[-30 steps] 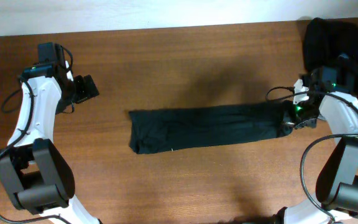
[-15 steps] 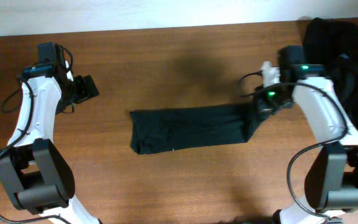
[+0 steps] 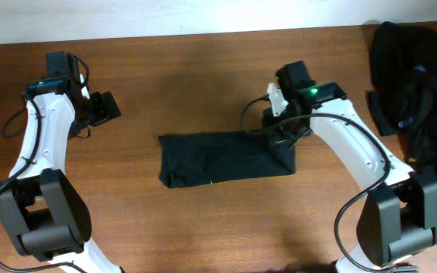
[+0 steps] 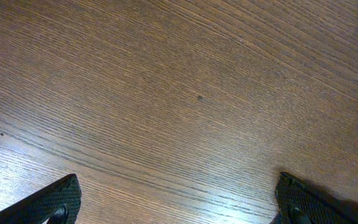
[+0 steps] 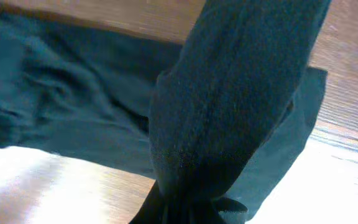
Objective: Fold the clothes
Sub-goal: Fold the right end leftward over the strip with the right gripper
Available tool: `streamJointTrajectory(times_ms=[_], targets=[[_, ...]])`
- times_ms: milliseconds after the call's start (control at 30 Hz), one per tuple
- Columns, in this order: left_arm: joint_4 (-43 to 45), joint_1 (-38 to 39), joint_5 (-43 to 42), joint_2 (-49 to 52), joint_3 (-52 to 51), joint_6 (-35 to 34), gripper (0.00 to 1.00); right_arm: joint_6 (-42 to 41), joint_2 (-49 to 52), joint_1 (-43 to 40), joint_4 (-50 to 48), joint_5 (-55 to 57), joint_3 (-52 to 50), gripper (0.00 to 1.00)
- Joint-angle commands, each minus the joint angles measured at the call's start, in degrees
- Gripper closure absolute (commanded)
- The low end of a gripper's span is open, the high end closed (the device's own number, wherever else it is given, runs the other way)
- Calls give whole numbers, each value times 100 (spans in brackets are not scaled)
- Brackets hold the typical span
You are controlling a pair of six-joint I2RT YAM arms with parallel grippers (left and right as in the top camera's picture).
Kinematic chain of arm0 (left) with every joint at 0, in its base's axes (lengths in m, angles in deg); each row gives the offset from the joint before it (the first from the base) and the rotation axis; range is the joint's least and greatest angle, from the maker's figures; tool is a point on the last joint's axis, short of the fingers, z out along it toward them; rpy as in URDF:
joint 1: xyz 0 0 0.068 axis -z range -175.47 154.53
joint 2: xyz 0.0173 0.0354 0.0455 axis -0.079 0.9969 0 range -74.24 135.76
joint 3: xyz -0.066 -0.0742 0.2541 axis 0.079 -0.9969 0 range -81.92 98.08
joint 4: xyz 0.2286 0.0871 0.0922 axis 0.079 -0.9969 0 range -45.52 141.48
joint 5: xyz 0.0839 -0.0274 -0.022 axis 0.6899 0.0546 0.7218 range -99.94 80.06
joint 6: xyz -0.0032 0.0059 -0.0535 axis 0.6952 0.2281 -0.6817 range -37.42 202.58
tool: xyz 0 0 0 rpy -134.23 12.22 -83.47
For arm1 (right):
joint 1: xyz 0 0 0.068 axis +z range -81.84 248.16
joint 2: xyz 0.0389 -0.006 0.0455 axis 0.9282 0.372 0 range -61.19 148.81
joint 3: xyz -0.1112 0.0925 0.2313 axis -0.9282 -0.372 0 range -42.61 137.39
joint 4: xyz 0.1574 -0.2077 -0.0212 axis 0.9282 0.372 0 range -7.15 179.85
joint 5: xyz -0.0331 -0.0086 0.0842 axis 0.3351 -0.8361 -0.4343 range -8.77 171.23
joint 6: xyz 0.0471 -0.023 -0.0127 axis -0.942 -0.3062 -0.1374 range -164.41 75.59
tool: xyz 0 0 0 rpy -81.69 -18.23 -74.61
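Observation:
One of the clothes, a black garment (image 3: 215, 159) folded into a long strip, lies mid-table. My right gripper (image 3: 285, 130) is shut on its right end, which is lifted and doubled back over the strip. In the right wrist view the dark fabric (image 5: 229, 106) hangs bunched from my gripper (image 5: 188, 211) and the fingers show at the bottom edge. More black clothes (image 3: 414, 72) sit in a heap at the table's far right. My left gripper (image 3: 106, 107) hovers open over bare wood at the left, well clear of the strip. Its fingertips (image 4: 58, 200) stand wide apart with nothing between them.
The wooden table (image 3: 203, 68) runs to a white wall along the back. The heap at the right reaches the table's right edge. My right arm arches over the wood between the strip and the heap.
My right gripper has carried the garment's right end leftward, from near the heap to above the strip's middle-right, so the flat strip now looks shorter. The left arm has not moved.

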Motion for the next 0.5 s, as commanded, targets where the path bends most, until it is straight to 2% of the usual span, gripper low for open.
streamJointTrajectory(times_ms=[0,467], targets=[[7,-9,-26,-66,37,7,0,-348,26,354,-24,-133,348,96],[7,-9,-26,-66,37,7,1,-990,28,1471,-505,-131,688,96]])
